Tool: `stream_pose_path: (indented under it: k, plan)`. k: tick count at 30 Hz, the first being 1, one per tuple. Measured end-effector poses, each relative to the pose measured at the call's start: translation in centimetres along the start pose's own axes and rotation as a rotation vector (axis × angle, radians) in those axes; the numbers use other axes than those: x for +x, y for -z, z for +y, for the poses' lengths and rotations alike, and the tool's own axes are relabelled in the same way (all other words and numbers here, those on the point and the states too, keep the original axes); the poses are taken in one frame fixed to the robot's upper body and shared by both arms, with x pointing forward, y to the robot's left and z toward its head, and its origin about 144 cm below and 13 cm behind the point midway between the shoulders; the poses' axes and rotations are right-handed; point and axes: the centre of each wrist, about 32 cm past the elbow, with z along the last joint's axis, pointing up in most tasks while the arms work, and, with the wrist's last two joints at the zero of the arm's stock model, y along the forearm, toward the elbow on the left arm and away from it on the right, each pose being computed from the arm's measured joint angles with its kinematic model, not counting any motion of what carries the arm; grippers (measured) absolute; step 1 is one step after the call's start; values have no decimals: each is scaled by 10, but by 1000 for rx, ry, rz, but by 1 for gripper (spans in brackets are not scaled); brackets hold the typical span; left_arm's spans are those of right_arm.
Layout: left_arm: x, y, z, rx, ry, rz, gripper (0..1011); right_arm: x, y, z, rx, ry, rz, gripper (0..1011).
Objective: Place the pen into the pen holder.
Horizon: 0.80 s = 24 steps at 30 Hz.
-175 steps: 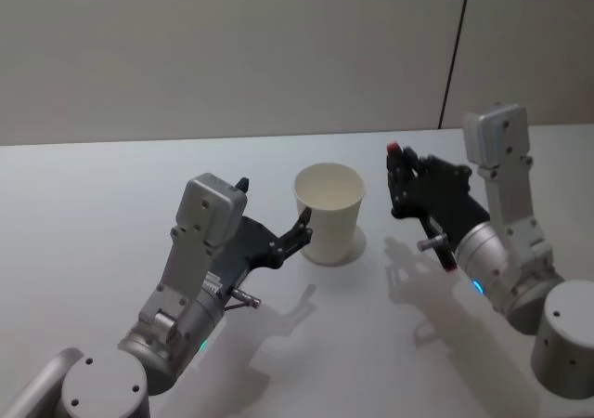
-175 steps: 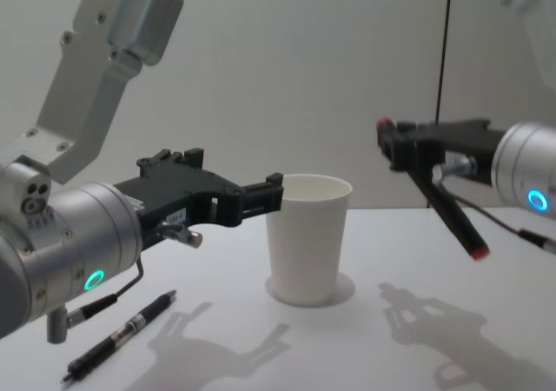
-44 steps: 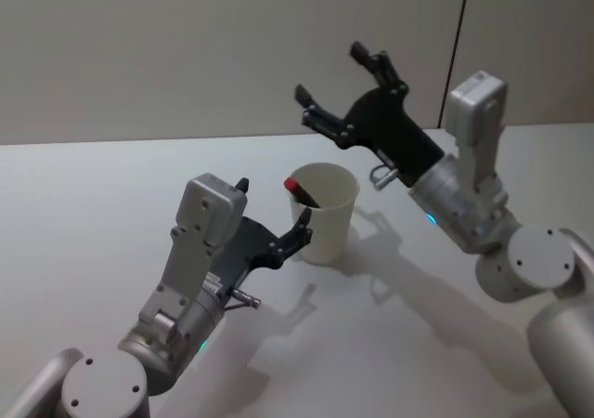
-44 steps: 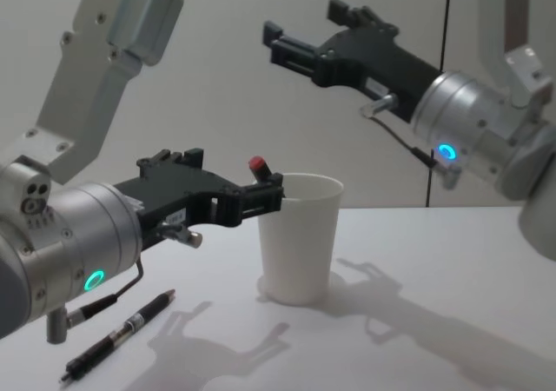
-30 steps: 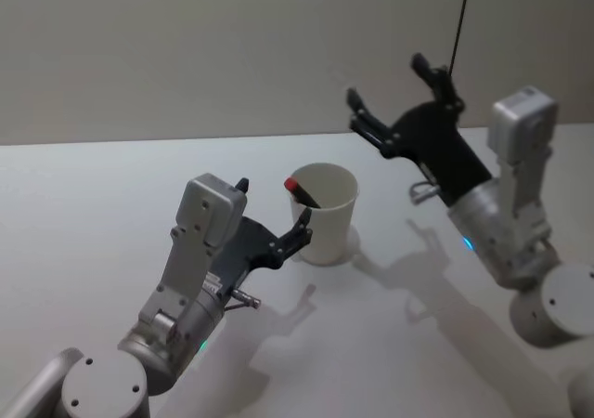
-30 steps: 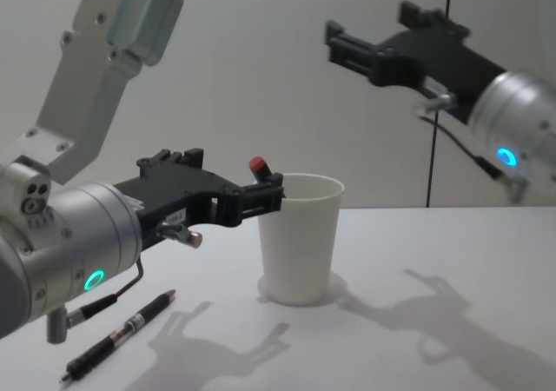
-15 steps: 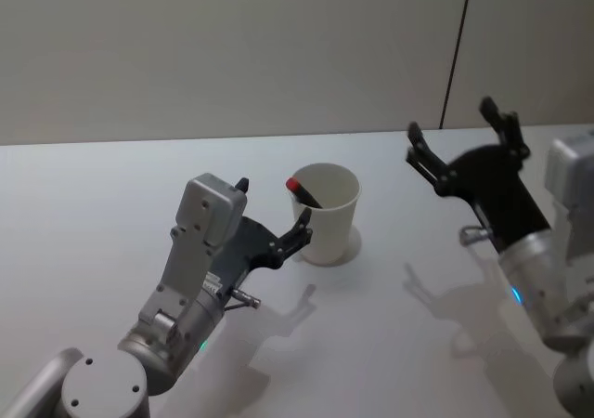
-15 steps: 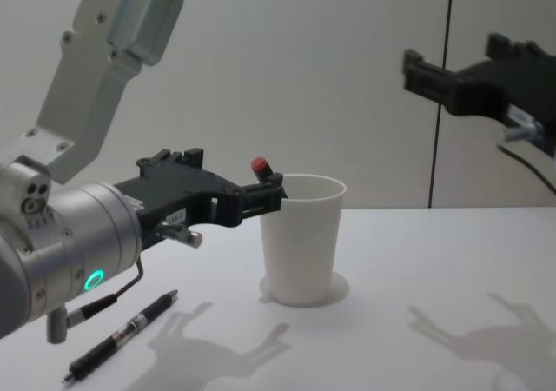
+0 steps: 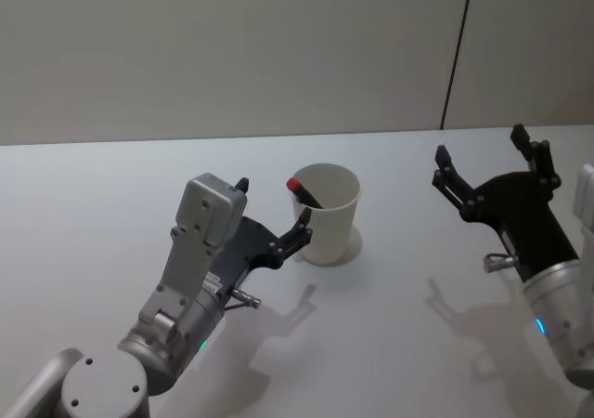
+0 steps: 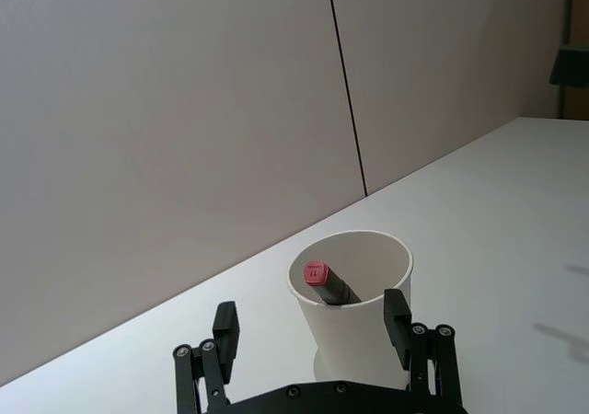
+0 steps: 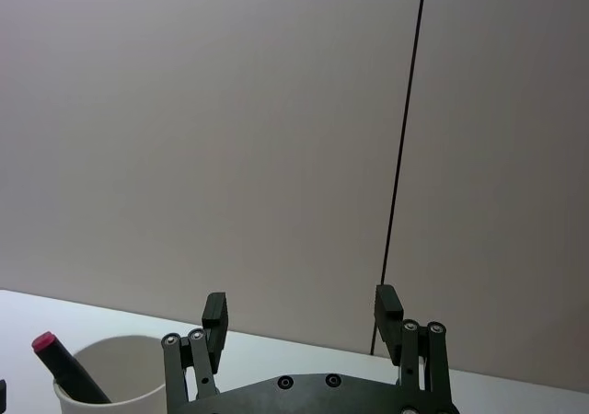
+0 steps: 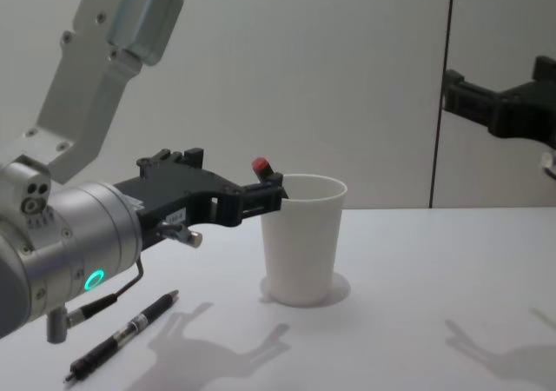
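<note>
pen holder: white paper, matt, smooth wall.
pen: dark plastic body, red cap, slightly shiny.
second pen: black barrel, glossy.
table: white, smooth, matt.
left gripper: black, matt; plastic or metal, I cannot tell.
right gripper: same black matt finish.
left arm shell: silver-grey, metal look, satin.
wall: pale, matt.

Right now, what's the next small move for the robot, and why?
Probably draw the open right gripper a little farther away from the pen holder. The red-capped pen already leans in the pen holder, and the right gripper is open, empty, off to the right.
</note>
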Motion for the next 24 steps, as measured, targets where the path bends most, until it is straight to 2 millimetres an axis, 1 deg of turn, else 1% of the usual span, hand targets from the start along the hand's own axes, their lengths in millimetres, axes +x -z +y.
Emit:
stream_pose_path:
  k: [11,15,24]
  plan:
    - [1,0,0,7,0,-1,1004,0,-2,-8,-16,17,0,1002]
    - [4,-1,1,22,1,-5,1004,0,-3,-10,-19,20,0,1002]
    - [17,-5,4,84,-6,-7,1004,0,-3,-11,-23,24,1,1002]
